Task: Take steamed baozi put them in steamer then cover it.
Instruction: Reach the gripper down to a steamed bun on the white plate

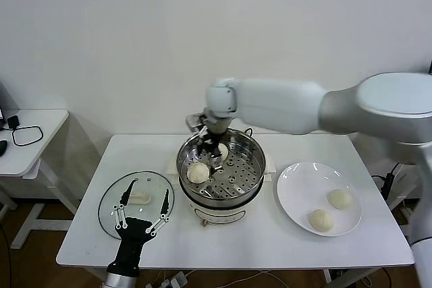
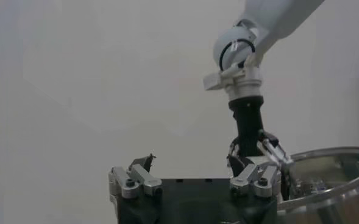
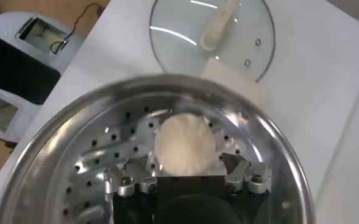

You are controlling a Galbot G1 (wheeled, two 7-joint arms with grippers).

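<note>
- Now the right gripper (image 1: 211, 154) stood with fingers spread inside the steamer (image 1: 250, 181), holding nothing.
- Two steamed baozi (image 1: 198, 173) lay on its tray, two on the plate (image 1: 299, 189).
- The left gripper (image 1: 142, 210) hovered open over the glass lid (image 1: 110, 205).

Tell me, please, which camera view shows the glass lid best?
The head view shows the glass lid best: it lies whole on the table, left of the steamer, with the open left gripper over it. The right wrist view shows most of it, cut at the frame's edge. The left wrist view shows none of it.
</note>
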